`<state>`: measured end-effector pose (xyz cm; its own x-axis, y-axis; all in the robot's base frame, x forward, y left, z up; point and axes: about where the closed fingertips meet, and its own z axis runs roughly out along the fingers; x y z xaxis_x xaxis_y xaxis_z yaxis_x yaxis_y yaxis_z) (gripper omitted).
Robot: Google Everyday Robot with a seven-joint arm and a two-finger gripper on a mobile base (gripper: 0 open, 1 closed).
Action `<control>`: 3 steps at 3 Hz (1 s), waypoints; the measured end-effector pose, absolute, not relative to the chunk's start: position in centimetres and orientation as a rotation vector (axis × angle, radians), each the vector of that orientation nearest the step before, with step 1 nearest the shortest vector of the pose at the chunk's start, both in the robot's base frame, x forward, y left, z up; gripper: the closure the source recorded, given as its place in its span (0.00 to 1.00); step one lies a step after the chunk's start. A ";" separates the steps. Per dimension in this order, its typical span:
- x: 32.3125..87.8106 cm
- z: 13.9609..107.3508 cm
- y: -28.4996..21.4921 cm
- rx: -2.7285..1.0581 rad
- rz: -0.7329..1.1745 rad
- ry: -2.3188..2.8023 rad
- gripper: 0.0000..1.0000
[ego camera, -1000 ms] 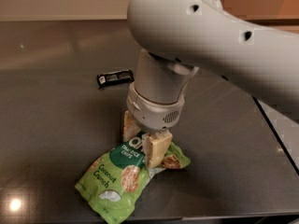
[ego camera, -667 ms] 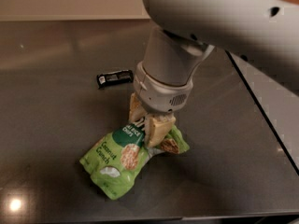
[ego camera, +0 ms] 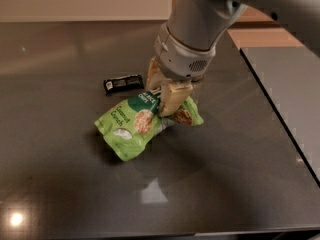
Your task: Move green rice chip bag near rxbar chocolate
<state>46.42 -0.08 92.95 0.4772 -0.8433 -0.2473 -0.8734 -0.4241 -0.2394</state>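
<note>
Your gripper (ego camera: 164,91) is clamped on the top edge of the green bag (ego camera: 135,126). Over the last second it has carried the bag across the dark counter (ego camera: 60,184), and the bag is now near the black bar (ego camera: 123,83), not touching. Only the release appears to remain.

— How is your light here?
— Dim and warm. Your dark table (ego camera: 240,184) is glossy, so a small hot spot (ego camera: 16,219) glares at the lower left, and a pale patch (ego camera: 152,194) mirrors near the front edge.
— Any shadows?
— Soft ones. The gripper (ego camera: 162,91), at centre and pinching the top of the green bag (ego camera: 135,126), leaves a faint dark pool (ego camera: 107,154) under the bag's left end. The hot spot at the lower left is the brightest area you see.
</note>
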 end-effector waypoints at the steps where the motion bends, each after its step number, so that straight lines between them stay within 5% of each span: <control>1: 50.3 93.6 0.3 -2.361 0.088 1.428 1.00; 2: 53.7 93.8 1.0 -2.355 0.043 1.395 1.00; 3: 56.5 93.3 1.8 -2.380 -0.037 1.351 0.82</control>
